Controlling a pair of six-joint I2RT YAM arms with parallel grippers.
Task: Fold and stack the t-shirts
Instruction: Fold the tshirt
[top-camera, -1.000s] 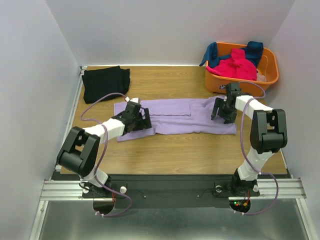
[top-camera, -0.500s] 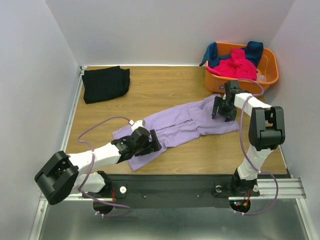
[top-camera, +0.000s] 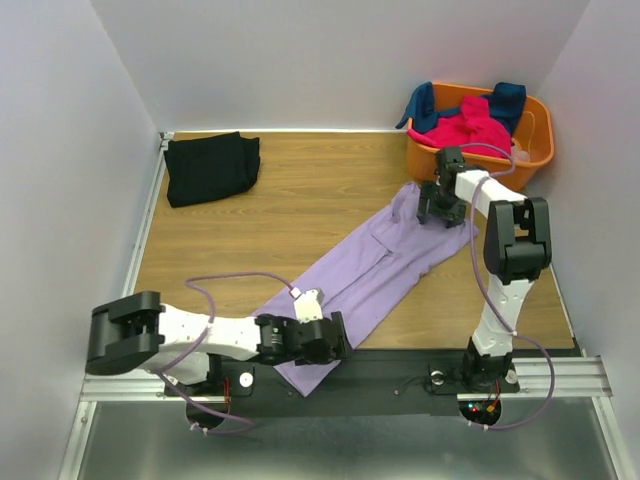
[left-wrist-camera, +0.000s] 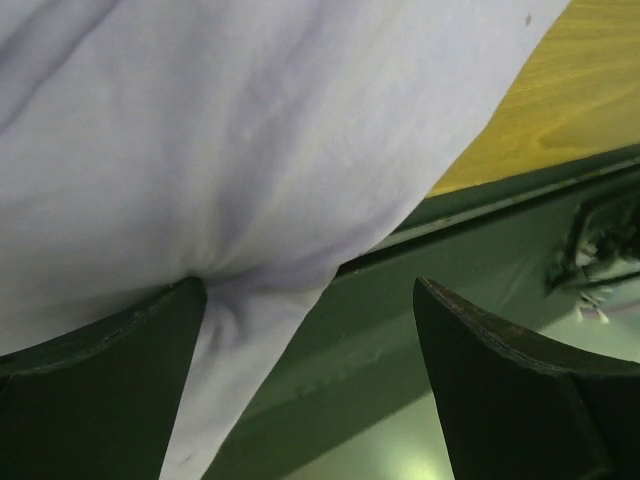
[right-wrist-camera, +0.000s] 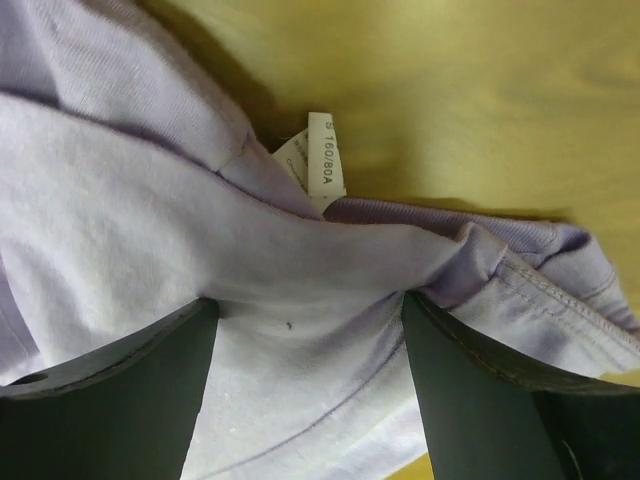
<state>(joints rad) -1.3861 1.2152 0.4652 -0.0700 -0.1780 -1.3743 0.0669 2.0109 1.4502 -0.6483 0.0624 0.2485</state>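
Note:
The lavender t-shirt (top-camera: 380, 255) lies stretched on a diagonal from the table's front edge to the basket. My left gripper (top-camera: 325, 343) is open at the shirt's near end, over the front rail. In the left wrist view the cloth (left-wrist-camera: 250, 130) lies under the left finger while the gap of the gripper (left-wrist-camera: 308, 290) is mostly bare. My right gripper (top-camera: 437, 208) is open at the far end, both fingers pressed into the cloth (right-wrist-camera: 200, 220) around the gripper (right-wrist-camera: 308, 300), beside the collar tag (right-wrist-camera: 325, 165). A folded black t-shirt (top-camera: 210, 167) lies at the back left.
The orange basket (top-camera: 545, 150) stands at the back right, just behind my right gripper, with a hot-pink shirt (top-camera: 470, 125) and a dark teal one (top-camera: 508, 100) in it. The dark front rail (left-wrist-camera: 480, 260) runs under my left gripper. White walls close in three sides.
My left gripper swept toward the front edge, dragging the shirt's near end with it. My right gripper shifted back toward the basket. The shirt went from level to diagonal.

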